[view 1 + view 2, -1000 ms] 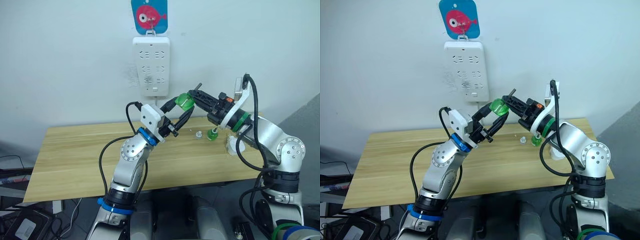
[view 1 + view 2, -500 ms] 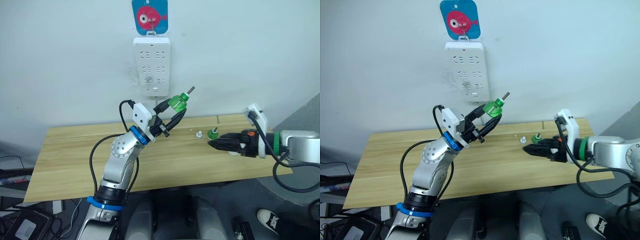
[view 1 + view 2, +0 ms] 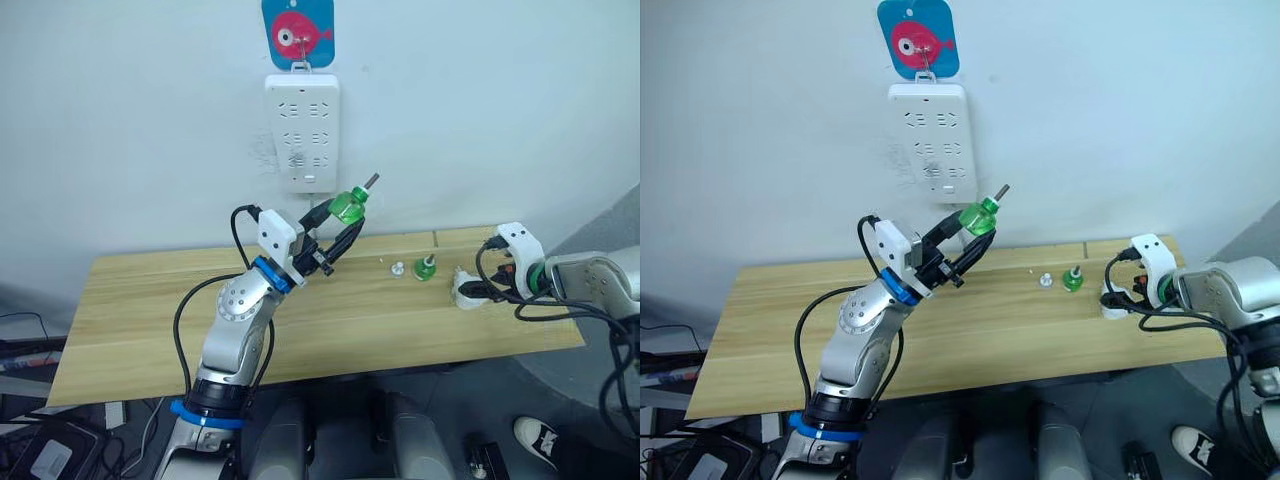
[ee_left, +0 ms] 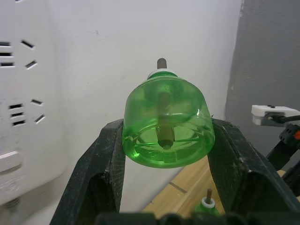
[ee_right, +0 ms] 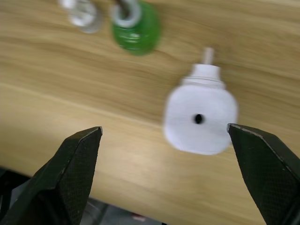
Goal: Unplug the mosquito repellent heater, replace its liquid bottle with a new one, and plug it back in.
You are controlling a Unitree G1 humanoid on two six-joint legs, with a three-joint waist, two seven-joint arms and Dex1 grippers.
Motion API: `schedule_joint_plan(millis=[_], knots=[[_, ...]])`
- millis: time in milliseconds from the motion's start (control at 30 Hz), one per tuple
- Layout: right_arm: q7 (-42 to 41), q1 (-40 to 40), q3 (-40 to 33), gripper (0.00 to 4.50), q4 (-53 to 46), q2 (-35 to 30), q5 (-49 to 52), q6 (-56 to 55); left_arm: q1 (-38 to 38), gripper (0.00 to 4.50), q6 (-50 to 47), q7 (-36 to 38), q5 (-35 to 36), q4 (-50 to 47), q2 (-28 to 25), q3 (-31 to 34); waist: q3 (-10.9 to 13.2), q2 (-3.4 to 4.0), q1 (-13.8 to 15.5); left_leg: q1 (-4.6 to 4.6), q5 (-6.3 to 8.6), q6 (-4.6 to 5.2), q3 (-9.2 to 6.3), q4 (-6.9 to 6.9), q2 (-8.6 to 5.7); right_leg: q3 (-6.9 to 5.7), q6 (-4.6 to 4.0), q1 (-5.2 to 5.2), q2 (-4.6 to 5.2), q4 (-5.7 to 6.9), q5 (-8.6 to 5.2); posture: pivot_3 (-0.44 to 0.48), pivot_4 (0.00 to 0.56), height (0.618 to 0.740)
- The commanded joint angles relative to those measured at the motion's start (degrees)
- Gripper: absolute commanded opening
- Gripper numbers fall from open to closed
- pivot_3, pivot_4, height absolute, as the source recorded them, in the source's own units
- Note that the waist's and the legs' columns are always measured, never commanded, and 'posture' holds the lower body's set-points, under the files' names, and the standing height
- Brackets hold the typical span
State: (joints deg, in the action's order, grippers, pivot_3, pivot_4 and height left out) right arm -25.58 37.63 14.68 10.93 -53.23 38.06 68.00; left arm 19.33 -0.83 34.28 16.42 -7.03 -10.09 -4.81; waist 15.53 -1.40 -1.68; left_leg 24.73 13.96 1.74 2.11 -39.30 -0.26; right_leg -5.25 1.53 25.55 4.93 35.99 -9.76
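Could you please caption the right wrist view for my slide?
Open right gripper hovers above the white heater lying on the wooden table.

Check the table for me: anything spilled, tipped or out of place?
No spill visible. The mosquito repellent heater lies on the table, no bottle in it. A green bottle and small white cap sit loose nearby; another green bottle is gripped by the left fingers.

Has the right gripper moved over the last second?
Yes. The right gripper was up at the green transparent liquid bottle near the white wall power strip; now it hangs open over the white rounded plastic heater on the wooden table.
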Motion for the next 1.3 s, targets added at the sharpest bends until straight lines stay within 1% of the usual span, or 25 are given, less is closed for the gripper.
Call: schedule_joint_plan(millis=[33, 233, 467, 733, 1033, 1133, 1233, 1300], knots=[[-2.71, 3.21, 0.93, 4.47, 3.91, 1.50, -6.00, -1.16, -0.97, 2.21, 0.25, -1.07, -0.74, -3.75, -0.52, -0.17, 0.00, 0.00, 0.03, 0.00, 0.00, 0.00, -0.01, 0.00, 0.00, 0.00, 0.00, 0.00, 0.00, 0.00, 0.00, -0.131, 0.252, 0.740], [-6.37, 5.35, 2.21, 4.47, 8.61, 4.37, -12.84, -1.84, -2.25, 2.21, -0.12, -1.89, -0.87, -4.81, -1.05, 0.05, 0.00, 0.00, 0.20, 0.00, 0.00, 0.00, -0.02, -0.01, -0.01, -0.01, 0.14, -0.01, 0.01, 0.00, -0.08, -0.106, 0.256, 0.740], [-6.22, 5.08, -0.21, 4.47, 13.27, 8.63, -17.62, -1.49, -3.34, 2.21, -1.67, -2.36, -0.54, -6.56, -1.65, 0.16, 0.01, 0.01, 0.19, 0.00, 0.00, 0.00, -0.03, -0.01, -0.01, -0.01, 0.11, 0.00, 0.02, 0.01, -0.07, -0.090, 0.256, 0.740], [-8.42, 4.97, -0.41, 4.47, 17.92, 11.23, -22.64, -6.33, -4.23, 2.21, -3.50, -2.24, -0.03, -8.77, -2.13, -0.18, 0.01, 0.01, 0.24, 0.00, 0.00, 0.00, -0.03, -0.01, -0.02, -0.02, 0.13, -0.01, 0.02, 0.01, -0.08, -0.075, 0.253, 0.740], [-12.25, 10.58, -0.72, 4.47, 31.00, 15.32, -27.83, -12.77, -4.29, 2.21, -5.04, -1.99, -0.01, -9.43, -2.90, -0.28, 0.01, 0.01, 0.24, 0.00, 0.00, 0.00, -0.02, 0.00, -0.02, -0.02, 0.12, 0.00, 0.01, 0.01, -0.07, -0.065, 0.262, 0.740], [-14.40, 11.01, 0.04, 3.89, 32.73, 15.28, -29.51, -14.16, -4.61, 2.21, -5.76, -2.02, 0.02, -9.92, -3.23, -0.43, 0.01, 0.01, 0.33, 0.00, 0.00, 0.00, -0.03, 0.01, -0.03, -0.03, 0.11, -0.01, 0.02, 0.00, -0.07, -0.065, 0.265, 0.740], [-16.51, 11.27, 0.47, 2.89, 33.00, 15.14, -30.81, -13.21, -4.73, 2.21, -6.32, -1.22, 0.15, -10.18, -3.90, -0.83, 0.01, 0.01, 0.32, 0.00, 0.00, 0.00, -0.03, 0.01, -0.03, -0.02, 0.11, -0.01, 0.02, 0.00, -0.07, -0.068, 0.262, 0.740], [-17.74, 11.72, 0.25, 2.88, 32.85, 14.90, -31.43, -11.99, -4.34, 2.21, -6.85, -0.74, 0.70, -9.78, -4.18, -0.62, 0.01, 0.01, 0.31, -0.01, 0.00, 0.00, -0.05, 0.01, -0.02, -0.03, 0.12, -0.02, 0.02, 0.01, -0.08, -0.076, 0.261, 0.740]])
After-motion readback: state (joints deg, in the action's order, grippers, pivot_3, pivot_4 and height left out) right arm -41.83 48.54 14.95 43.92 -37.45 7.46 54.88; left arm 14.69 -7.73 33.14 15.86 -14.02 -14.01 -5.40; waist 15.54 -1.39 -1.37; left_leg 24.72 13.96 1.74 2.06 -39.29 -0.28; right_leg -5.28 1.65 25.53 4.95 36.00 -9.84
